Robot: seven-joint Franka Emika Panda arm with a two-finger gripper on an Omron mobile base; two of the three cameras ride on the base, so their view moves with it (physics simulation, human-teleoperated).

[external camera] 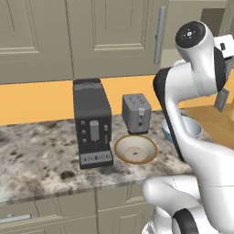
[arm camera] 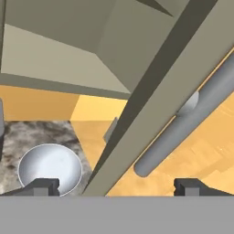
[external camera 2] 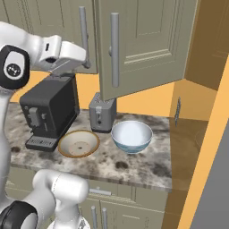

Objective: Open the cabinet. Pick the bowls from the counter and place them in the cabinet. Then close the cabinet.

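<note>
The cabinet (external camera 2: 147, 40) has its right door swung partly out, and its silver bar handle (external camera 2: 114, 49) stands clear of the left door's handle (external camera 2: 82, 27). My gripper (external camera 2: 86, 60) is open, up beside these handles. In the hand view, my gripper (arm camera: 118, 185) looks down past the door's edge and its bar handle (arm camera: 183, 128), both between the fingertips (arm camera: 43, 185). The tan bowl (external camera: 135, 149) (external camera 2: 79, 143) and the white and pale-blue bowl (external camera 2: 132, 135) (arm camera: 49, 168) (external camera: 194, 129) sit on the granite counter (external camera: 41, 155) (external camera 2: 134, 167).
A black coffee machine (external camera: 91, 123) (external camera 2: 47, 112) and a grey toaster (external camera: 136, 113) (external camera 2: 102, 112) stand behind the bowls. Drawers (external camera: 27, 217) run under the counter. A wall outlet (external camera 2: 178, 112) is on the orange side wall at the right.
</note>
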